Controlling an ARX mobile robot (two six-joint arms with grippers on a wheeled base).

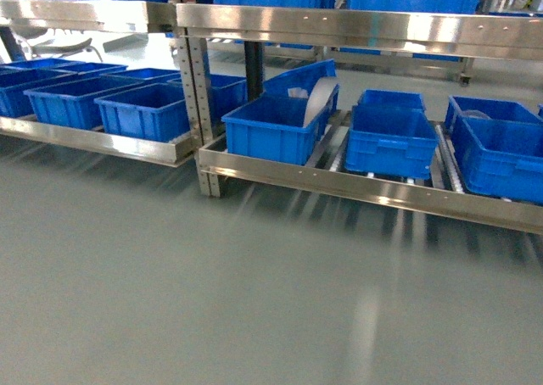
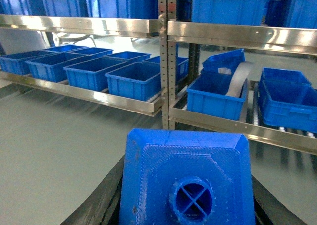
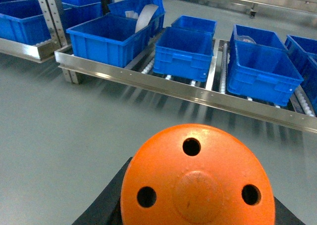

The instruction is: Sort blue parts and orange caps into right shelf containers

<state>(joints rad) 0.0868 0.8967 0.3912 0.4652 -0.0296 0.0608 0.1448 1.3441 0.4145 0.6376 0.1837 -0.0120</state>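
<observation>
I'm facing the right shelf [image 1: 365, 181], its containers [image 1: 392, 139] sitting in a row along the front rail of the lower level. My left gripper [image 2: 185, 220] is pinching a blue part [image 2: 185, 178], knob toward the wrist camera, dark fingers [image 2: 99, 207] showing at either side. My right gripper [image 3: 198, 220] is clamping an orange cap [image 3: 198, 178], its holed top filling the lower frame, above grey floor [image 1: 212, 300].

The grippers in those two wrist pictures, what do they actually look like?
Very little shows. In the left wrist view only dark, matte fingers slant out at each side of the blue part. In the right wrist view the same kind of black fingers flank the orange cap. No cables or markings are visible, and the head view shows no arms.
</observation>
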